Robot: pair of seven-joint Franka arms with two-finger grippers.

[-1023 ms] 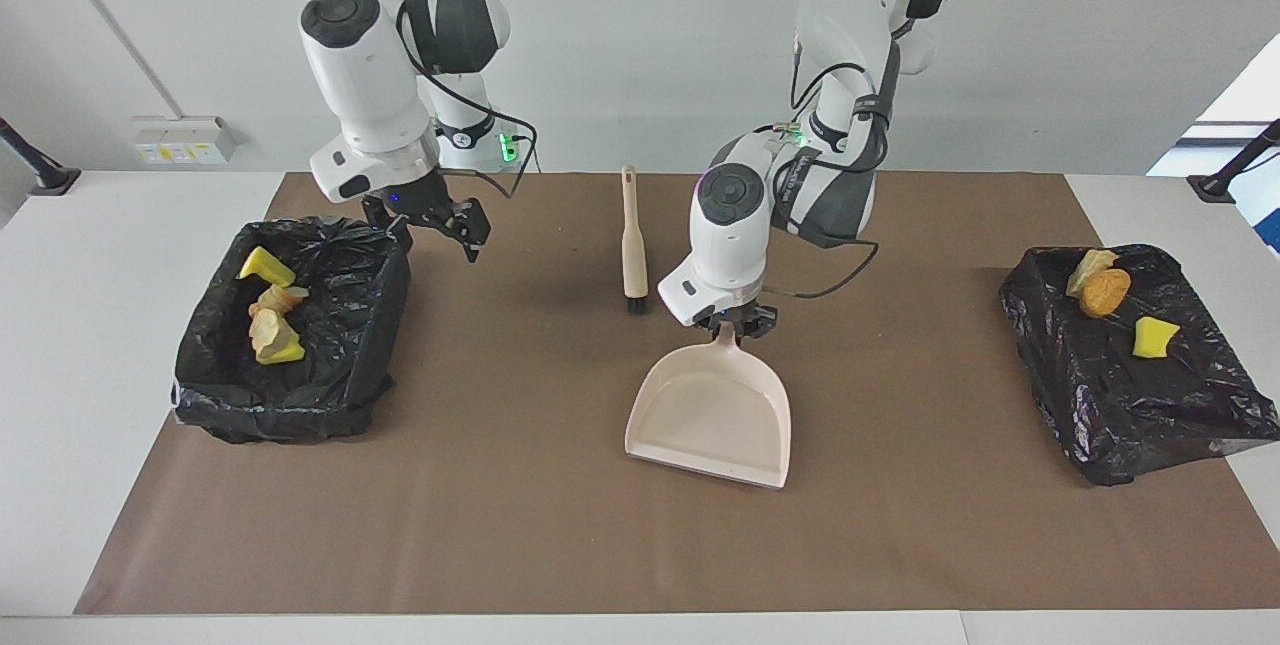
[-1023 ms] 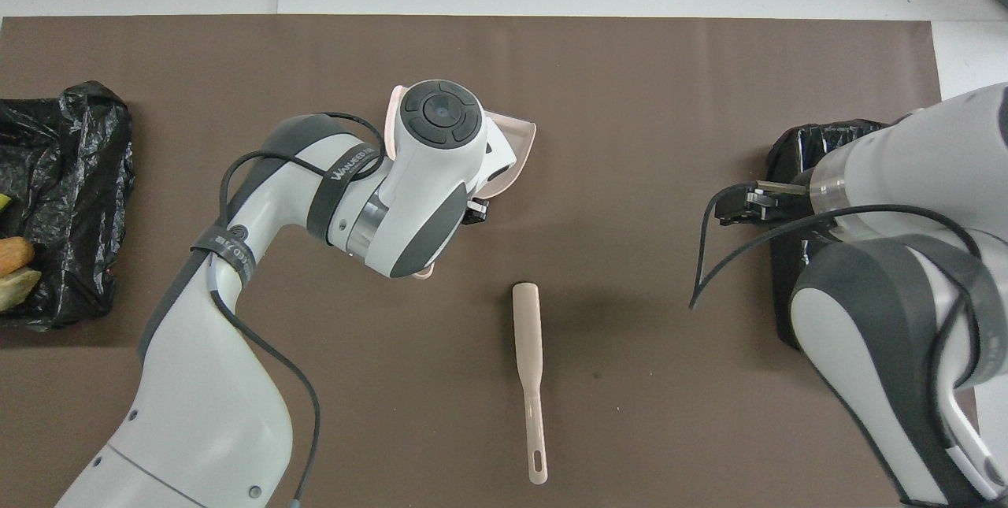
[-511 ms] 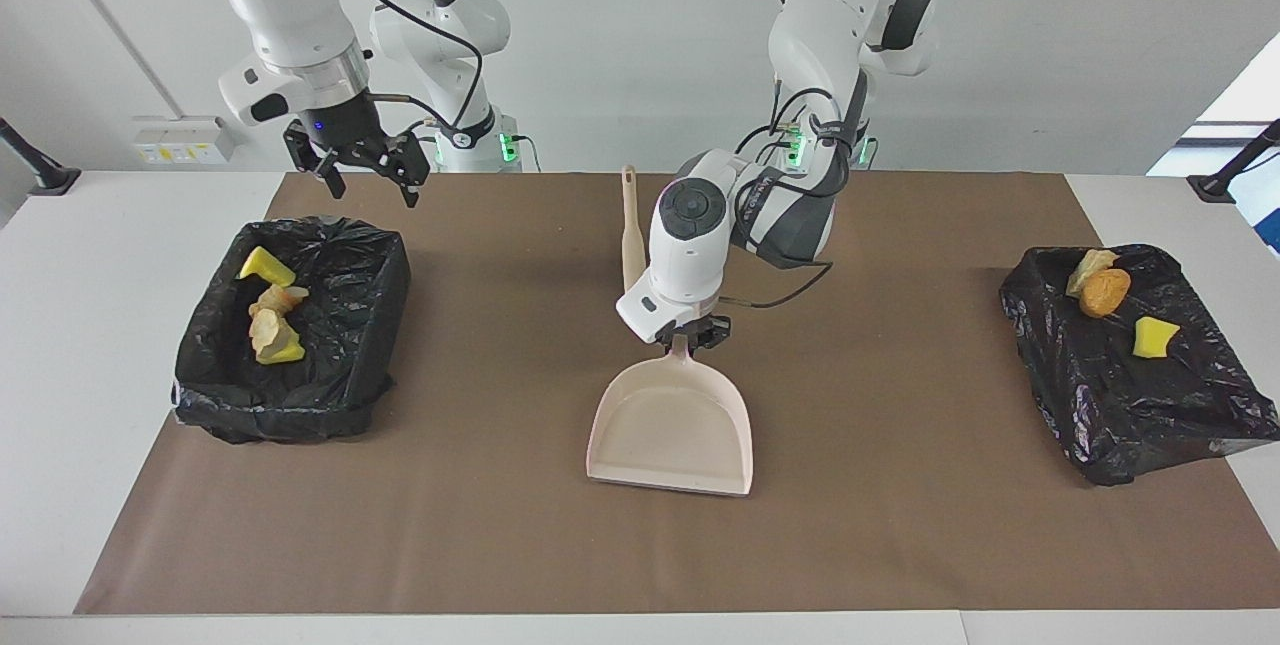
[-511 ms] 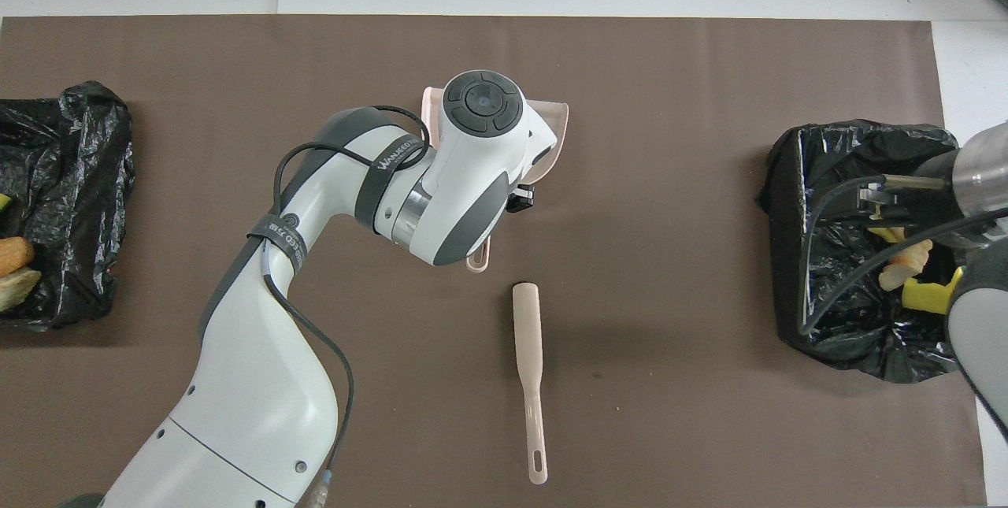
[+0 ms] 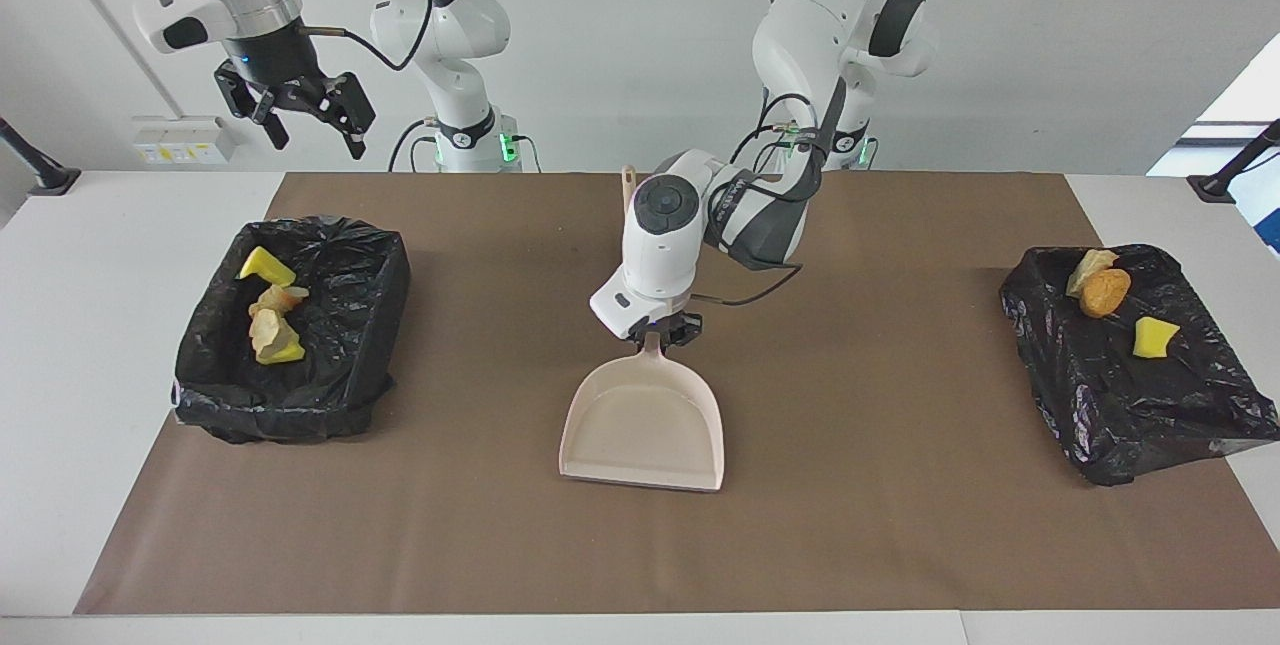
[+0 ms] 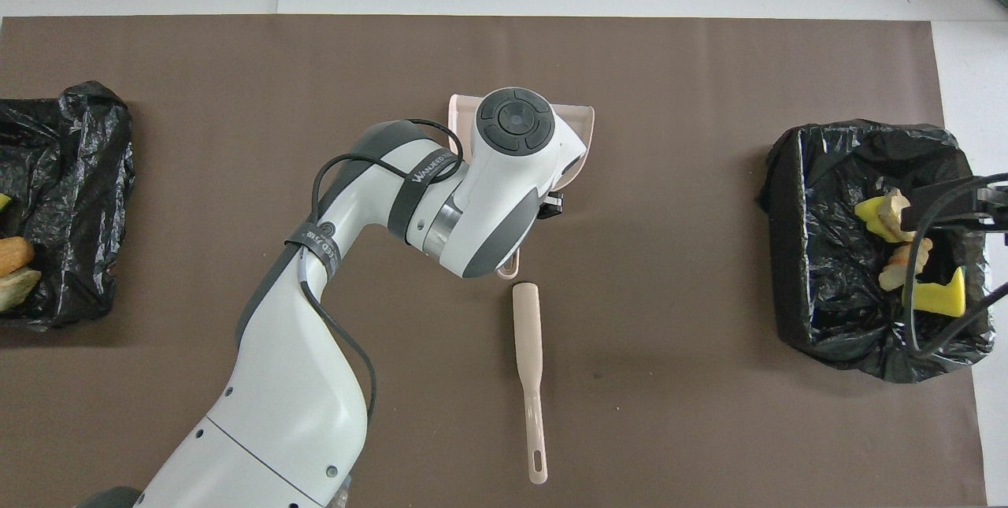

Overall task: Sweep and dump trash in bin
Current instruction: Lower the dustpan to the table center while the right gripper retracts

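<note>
My left gripper [image 5: 655, 335] is shut on the handle of the beige dustpan [image 5: 645, 425], which is low over the middle of the brown mat and holds nothing. The trash lies in two black-bagged bins. Yellow and tan pieces [image 5: 270, 310] are in the bin [image 5: 330, 375] at the right arm's end. An orange-brown lump [image 5: 1105, 290] and yellow pieces are in the bin [image 5: 1150, 405] at the left arm's end. My right gripper [image 5: 305, 125] is open and empty, raised high above its bin. No trash shows on the mat.
The beige brush [image 6: 529, 358] lies flat on the mat, nearer to the robots than the dustpan [image 6: 583, 126]. In the facing view only its handle tip [image 5: 628, 175] shows past the left arm. The brown mat [image 5: 900, 525] covers most of the white table.
My left gripper has carried the dustpan toward the right arm's end of the table. My right gripper has risen from beside its bin and moved out over it.
</note>
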